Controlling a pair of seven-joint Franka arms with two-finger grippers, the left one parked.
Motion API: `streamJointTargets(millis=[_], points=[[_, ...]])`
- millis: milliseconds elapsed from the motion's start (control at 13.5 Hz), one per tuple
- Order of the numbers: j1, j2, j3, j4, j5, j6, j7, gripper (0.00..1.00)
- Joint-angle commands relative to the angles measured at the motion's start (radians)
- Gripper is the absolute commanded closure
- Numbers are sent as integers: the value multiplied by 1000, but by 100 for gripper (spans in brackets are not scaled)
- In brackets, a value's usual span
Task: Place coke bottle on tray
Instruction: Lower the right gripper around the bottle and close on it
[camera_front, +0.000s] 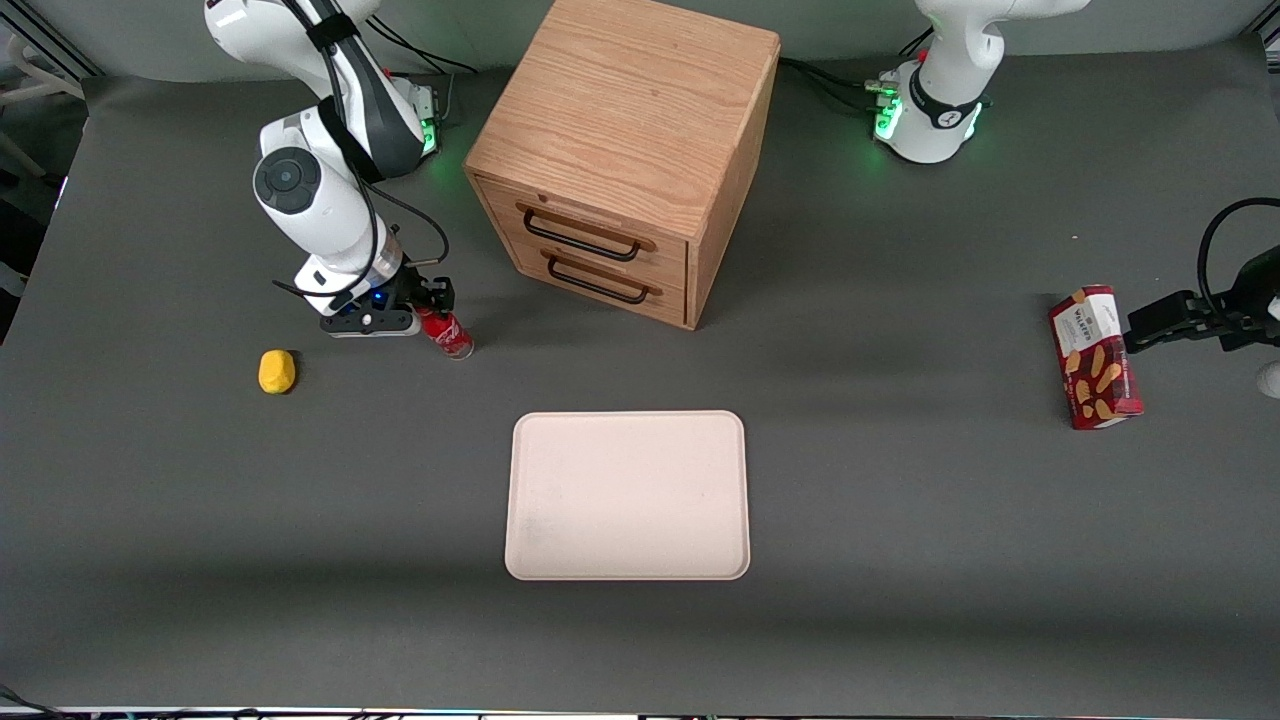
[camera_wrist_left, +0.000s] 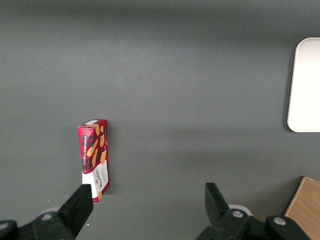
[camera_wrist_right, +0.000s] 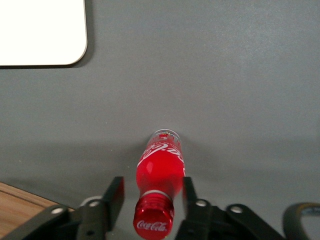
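On the grey desk (camera_front: 900, 560), the gripper (camera_wrist_right: 151, 192) straddles the upright bottle (camera_wrist_right: 161, 172); its fingers (camera_wrist_right: 114, 192) stand open, not touching it, their bases cut off. The tray (camera_front: 627, 495) lies bare nearby.

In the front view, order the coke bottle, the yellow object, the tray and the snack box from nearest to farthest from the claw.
Claw:
1. Coke bottle, between its fingers.
2. Yellow object, beside it on the table.
3. Tray, nearer the camera.
4. Snack box, toward the parked arm's end.

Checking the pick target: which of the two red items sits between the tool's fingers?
The coke bottle, small with a red cap, stands between the open fingers of the tool. The red snack box lies toward the parked arm's end.
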Motion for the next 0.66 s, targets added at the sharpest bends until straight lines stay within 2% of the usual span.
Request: streamJointTargets(millis=[0,148,222,369,591], points=[[9,-10,-7,13,2,-31,14,82],[9,-15,-7,19,2,-51,11,95],[9,-15,-7,21,2,-51,11,98],[9,-15,-7,37,2,-59,8,99],[6,-15,-9,170,2,-238,6,100]])
